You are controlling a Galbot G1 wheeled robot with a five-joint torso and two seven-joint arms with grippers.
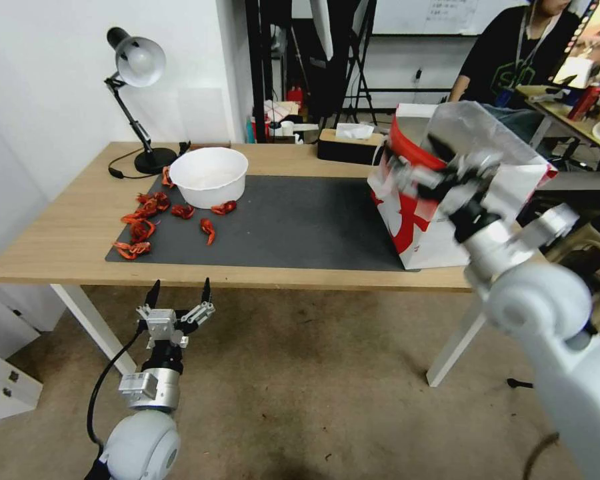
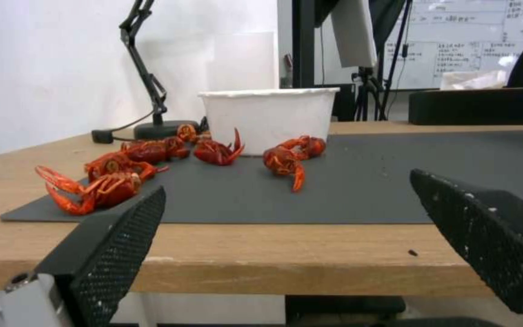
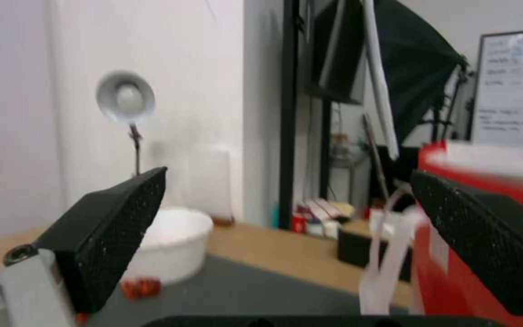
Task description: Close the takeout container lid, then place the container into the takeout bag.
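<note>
The takeout bag (image 1: 440,220) stands upright at the right end of the grey mat (image 1: 280,220), its mouth facing up, and everything here is best placed against it. The right gripper (image 1: 413,177) hangs at the bag's top rim on the side facing the white bowl (image 1: 209,175), raised above the table (image 1: 60,233). In the right wrist view its two fingers (image 3: 116,227) stand wide apart with nothing between them, and the bag's red wall (image 3: 455,254) and a white handle (image 3: 388,254) lie just beside it. The arm is blurred in the head view, so I cannot say whether a finger touches the paper.

I see no clear clamshell on the mat. It may already sit inside the bag, though the bag's inside is hidden, so that is a guess.

The left gripper (image 1: 179,293) is well away from the bag, low in front of the table's near edge, jaws spread and holding nothing. It points toward the red crayfish (image 2: 101,184) scattered beside the bowl.

The right arm is plainly the nearer one to the bag, and any coming move there depends on the bag's mouth lying just to the right of its open fingers.
</note>
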